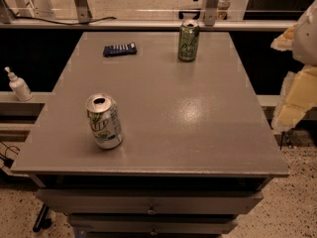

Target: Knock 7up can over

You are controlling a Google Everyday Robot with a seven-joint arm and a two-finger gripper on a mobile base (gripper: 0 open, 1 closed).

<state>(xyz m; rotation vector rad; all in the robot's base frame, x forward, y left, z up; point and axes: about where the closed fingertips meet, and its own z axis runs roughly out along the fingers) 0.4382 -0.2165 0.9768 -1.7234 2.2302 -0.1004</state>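
7up can (104,121): standing upright, front-left on the table (173,108)
Your gripper (291,58): past the table's right edge, fingers spread wide, holding nothing
Green can (188,40): upright by the far edge

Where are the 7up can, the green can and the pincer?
7up can (104,122): camera view, side label.
green can (188,41): camera view, side wall.
pincer (301,69): camera view, right edge, its pale middle.

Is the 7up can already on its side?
No: the 7up can stands upright near the table's front-left corner, silver top up, and the gripper is off beyond the table's right edge, not touching it.
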